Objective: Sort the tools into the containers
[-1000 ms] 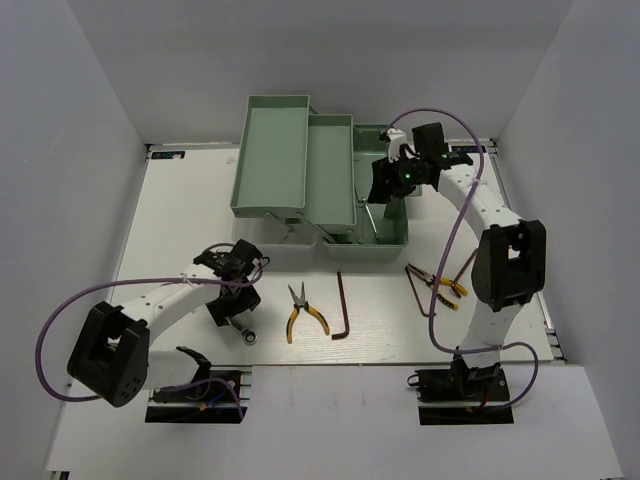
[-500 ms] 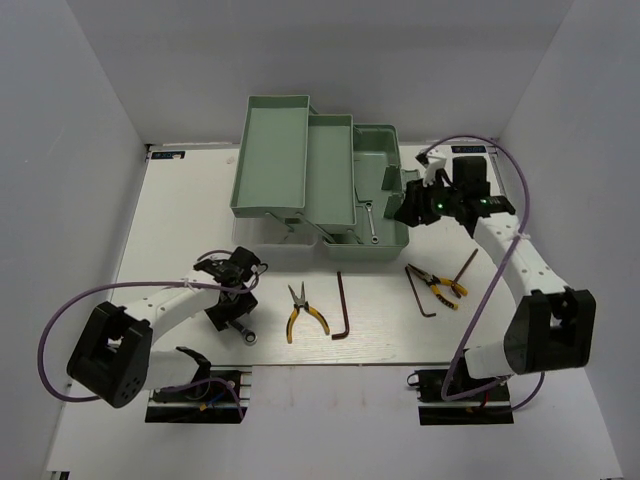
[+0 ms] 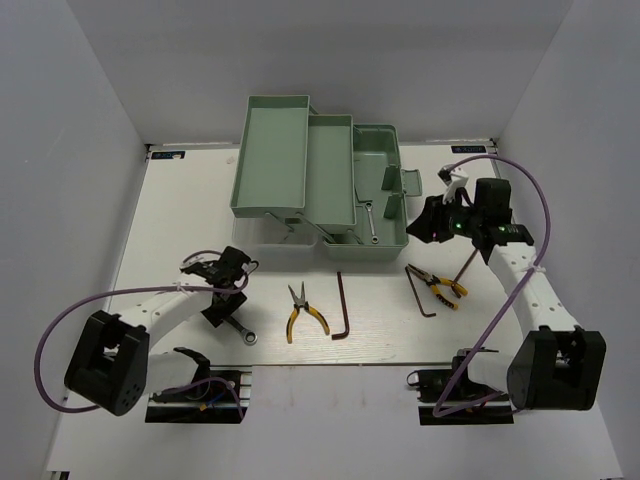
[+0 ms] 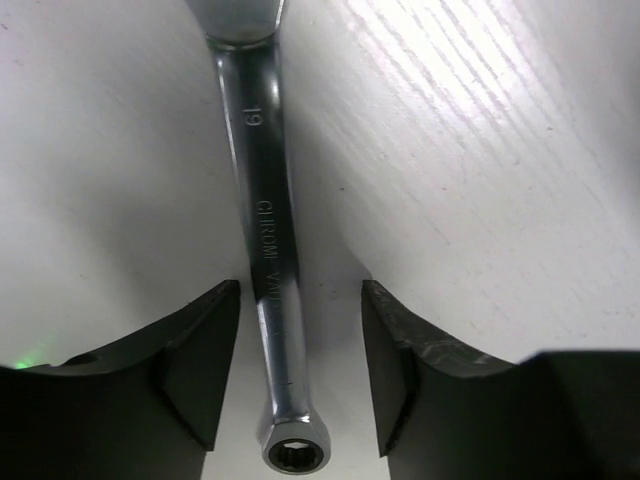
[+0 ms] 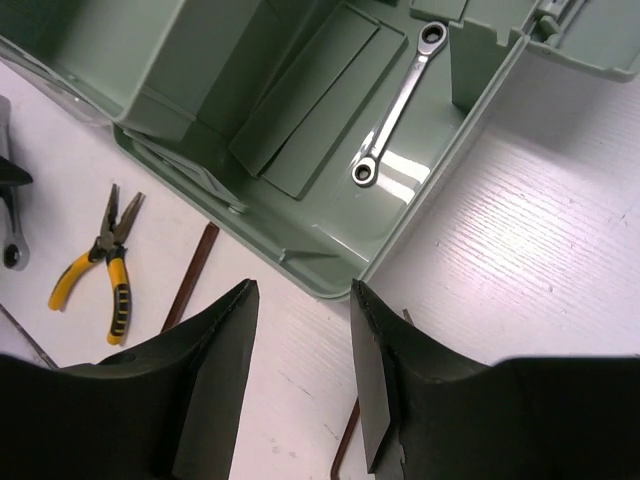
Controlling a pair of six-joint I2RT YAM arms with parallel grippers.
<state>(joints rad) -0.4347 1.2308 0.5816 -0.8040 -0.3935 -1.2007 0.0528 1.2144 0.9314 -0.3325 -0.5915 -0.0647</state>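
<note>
Near the left, the left tool (image 4: pixel 300 335) was low over the table (image 3: pixel 180 220). Its two fingers were apart, one on each side of a silver wrench (image 4: pixel 262 200) that lay flat. To the right lay yellow pliers (image 3: pixel 303 315) and a brown hex key (image 3: pixel 342 305). Farther right were more pliers (image 3: pixel 443 288) beside a second hex key (image 3: pixel 420 292). The right tool (image 5: pixel 302 300) hung just past those, fingers apart, holding nothing. At the far side stood the green toolbox (image 3: pixel 395 250), with another wrench (image 5: pixel 395 110) in its bin.
</note>
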